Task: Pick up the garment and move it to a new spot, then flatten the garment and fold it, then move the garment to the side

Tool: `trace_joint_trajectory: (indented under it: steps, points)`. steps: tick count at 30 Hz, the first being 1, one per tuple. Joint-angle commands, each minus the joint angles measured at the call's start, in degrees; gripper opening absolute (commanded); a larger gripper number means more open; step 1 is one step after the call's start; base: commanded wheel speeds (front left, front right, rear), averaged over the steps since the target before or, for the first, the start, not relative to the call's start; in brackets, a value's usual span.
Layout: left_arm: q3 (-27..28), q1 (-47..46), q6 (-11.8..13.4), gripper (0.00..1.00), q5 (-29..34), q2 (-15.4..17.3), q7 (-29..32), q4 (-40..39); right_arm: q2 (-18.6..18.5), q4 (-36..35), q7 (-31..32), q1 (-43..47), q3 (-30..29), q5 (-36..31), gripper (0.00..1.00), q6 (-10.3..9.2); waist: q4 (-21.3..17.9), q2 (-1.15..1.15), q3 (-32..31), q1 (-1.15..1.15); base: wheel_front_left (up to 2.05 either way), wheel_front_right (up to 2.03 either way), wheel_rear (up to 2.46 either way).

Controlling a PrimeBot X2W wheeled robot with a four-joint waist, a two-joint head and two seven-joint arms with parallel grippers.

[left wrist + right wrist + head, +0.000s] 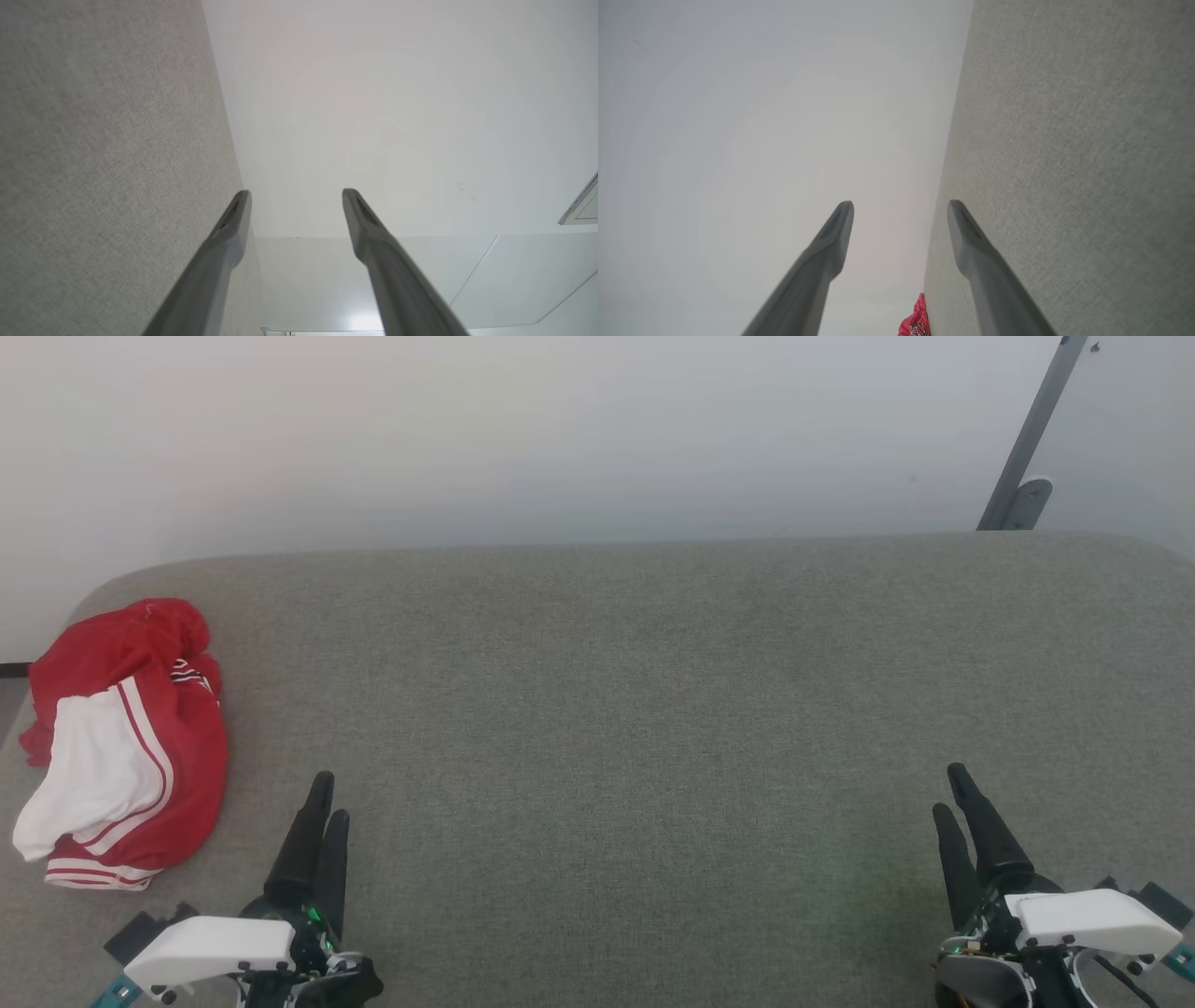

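Left pincer [331,795] near crumpled garment [121,747]

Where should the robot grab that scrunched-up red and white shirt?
Probably the puffed-up red bunch at the far end of the garment: it stands up off the grey table, so it can be pinched. The left end effector is nearest; come down from above, on the side facing the table's middle.

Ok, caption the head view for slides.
Crumpled garment at left end of grey surface; left gripper and right gripper open, empty.
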Motion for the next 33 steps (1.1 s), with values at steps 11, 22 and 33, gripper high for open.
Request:
trace_joint_trajectory:
  steps: [11, 22, 33]
  points:
    - [-0.30, 1.08, 1.18, 1.00, 1.15, 0.54, -2.08, -4.42, -1.28, -2.12, -2.35, -1.82, 1.85, -1.37, 1.00, 0.04, 0.06, 0.00, -0.26, 0.00, 0.00, 0.00, 0.00]
    - [-0.55, 2.27, 1.95, 1.00, 4.12, 2.23, -4.31, -6.58, -2.97, -2.51, -4.82, -2.45, 3.97, -4.38, 1.00, 0.04, 0.13, 0.00, -0.58, 0.00, 0.00, 0.00, 0.00]
    - [-2.71, 2.68, 4.80, 1.00, 18.42, 6.84, -8.65, -6.45, -6.59, -0.50, -8.35, -3.84, 6.93, -15.94, 1.00, 0.04, 0.12, 0.00, -0.85, 0.00, 0.00, 0.00, 0.00]
